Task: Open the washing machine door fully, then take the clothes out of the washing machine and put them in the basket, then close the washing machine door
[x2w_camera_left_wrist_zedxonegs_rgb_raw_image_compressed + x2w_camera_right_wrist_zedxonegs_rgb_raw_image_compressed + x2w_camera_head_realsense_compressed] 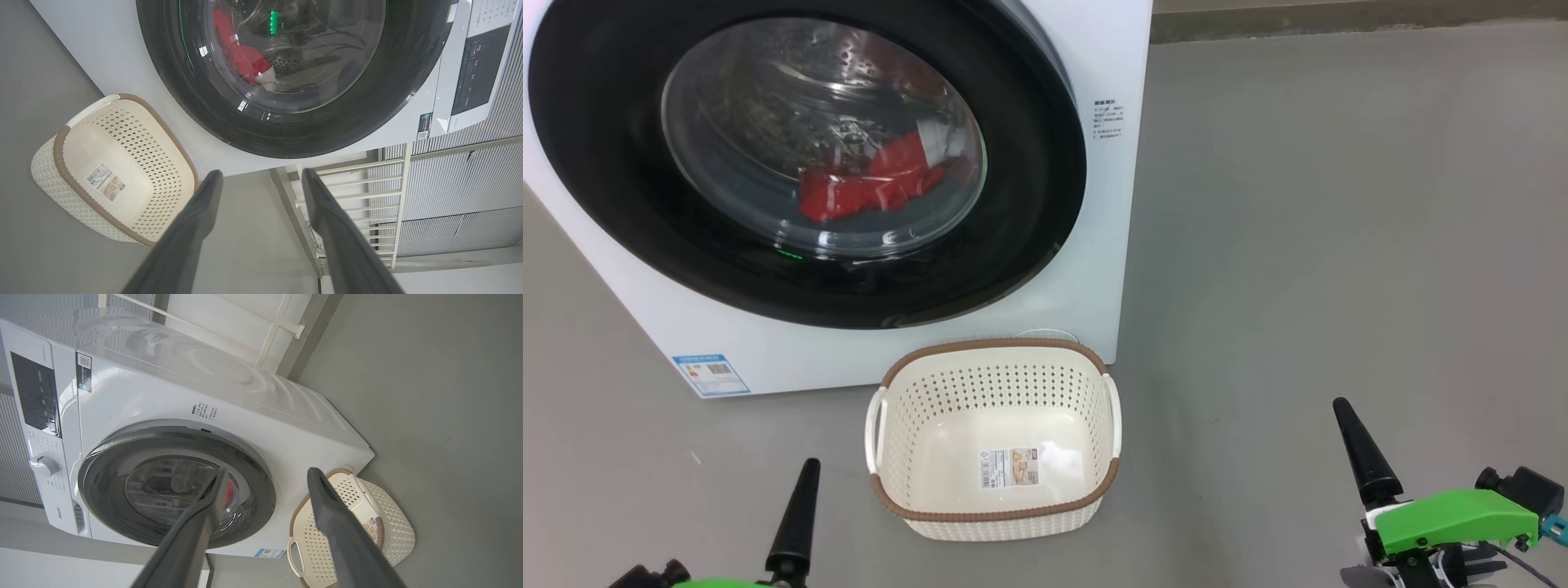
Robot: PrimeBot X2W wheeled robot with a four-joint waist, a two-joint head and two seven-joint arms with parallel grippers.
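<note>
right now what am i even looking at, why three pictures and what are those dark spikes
It is one moment seen by three cameras on a two-armed robot: one on its head, one on each wrist. The dark spikes are gripper fingers. The left gripper and right gripper are both open and hold nothing. On the grey floor stands a white washing machine, its round black-rimmed door shut, red clothes visible through the glass. In front sits an empty cream basket.
</note>
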